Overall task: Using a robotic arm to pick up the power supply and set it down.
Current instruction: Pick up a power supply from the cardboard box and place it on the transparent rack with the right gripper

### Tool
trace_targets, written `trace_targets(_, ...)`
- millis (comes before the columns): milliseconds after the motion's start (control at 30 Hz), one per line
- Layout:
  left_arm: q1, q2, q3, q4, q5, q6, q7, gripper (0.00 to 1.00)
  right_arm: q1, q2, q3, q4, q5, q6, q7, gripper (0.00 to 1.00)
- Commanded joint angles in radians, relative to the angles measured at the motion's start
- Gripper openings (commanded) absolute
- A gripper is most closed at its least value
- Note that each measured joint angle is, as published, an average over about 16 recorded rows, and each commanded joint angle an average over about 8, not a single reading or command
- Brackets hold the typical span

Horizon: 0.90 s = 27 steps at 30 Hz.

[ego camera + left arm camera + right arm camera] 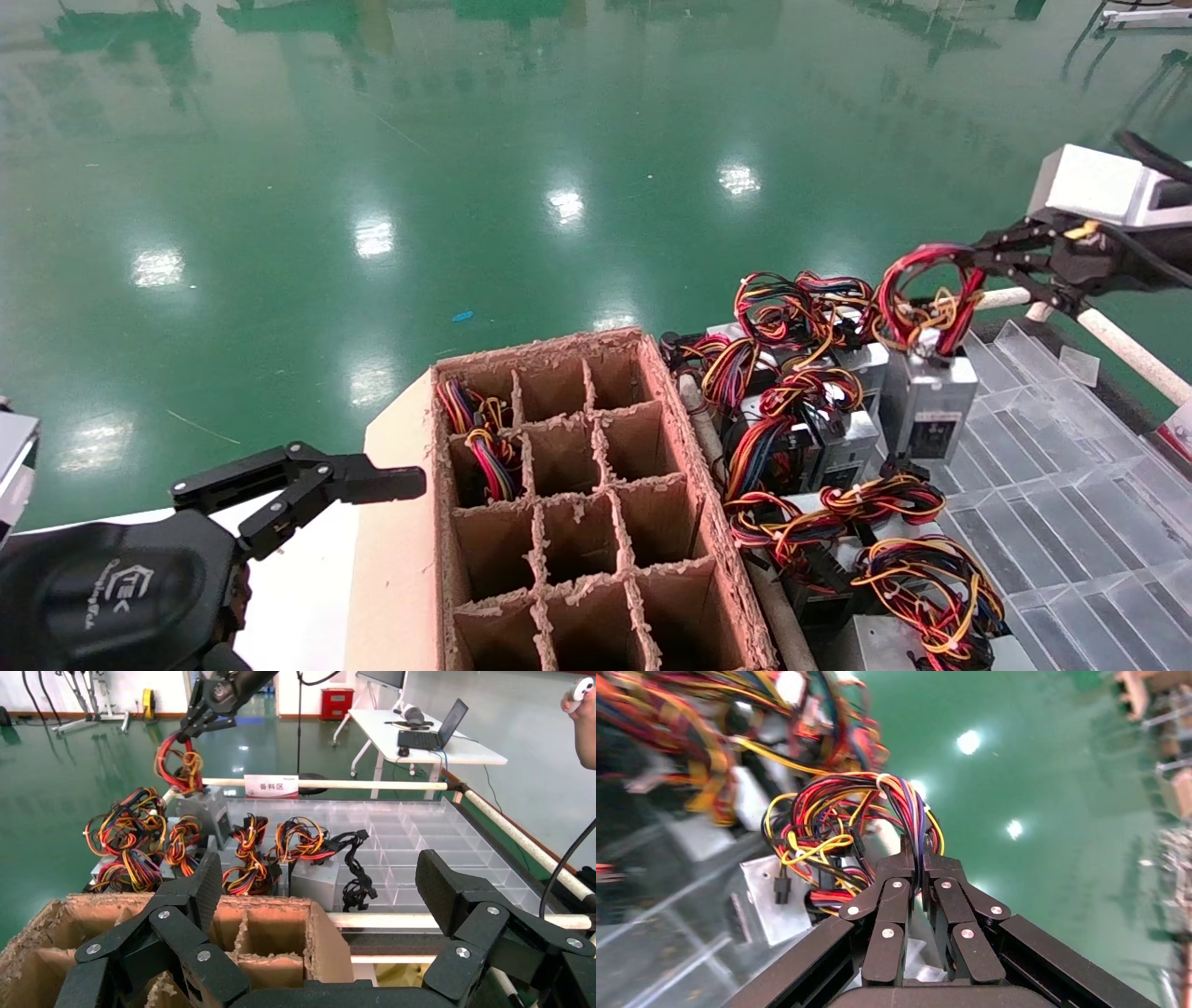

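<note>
One silver-grey metal power supply (931, 403), right of frame, hanging by its red wire loop (917, 289).
Your right gripper (978, 256) pinches only wires: heavy box, soft hold; expect swinging.

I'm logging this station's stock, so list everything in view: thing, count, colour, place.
Held power supply: one, silver-grey box with a mostly red wire loop, hanging by its wires from the right gripper over the tray's far edge.
Other power supplies: several, exact count unclear, grey with orange, yellow, red and black wires, bunched between carton and tray.
Carton: one, brown cardboard with divider cells, front centre; wires show in two far-left cells.
Tray: one, clear plastic with compartments, right of the supplies.
Rails: white, round the tray.
Floor: green, glossy, beyond.
Left gripper: black, open, beside the carton's left side.
Right gripper: black, shut on the wire loop.
</note>
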Motion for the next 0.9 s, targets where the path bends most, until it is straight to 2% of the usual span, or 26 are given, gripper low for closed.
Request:
trace_targets(33, 0.000, 0.000, 0.000, 0.000, 0.000, 0.000, 0.000, 1.00, -0.014, -0.008, 0.004, 0.000, 0.006, 0.044, 0.002, 0.00)
trace_targets(167, 0.000, 0.000, 0.000, 0.000, 0.000, 0.000, 0.000, 1.00, -0.046, -0.023, 0.012, -0.002, 0.018, 0.100, 0.005, 0.00)
trace_targets(300, 0.000, 0.000, 0.000, 0.000, 0.000, 0.000, 0.000, 1.00, -0.068, -0.030, 0.020, -0.002, 0.028, 0.120, 0.009, 0.00)
trace_targets(900, 0.000, 0.000, 0.000, 0.000, 0.000, 0.000, 0.000, 1.00, -0.067, -0.023, 0.014, 0.004, 0.019, 0.051, 0.040, 0.00)
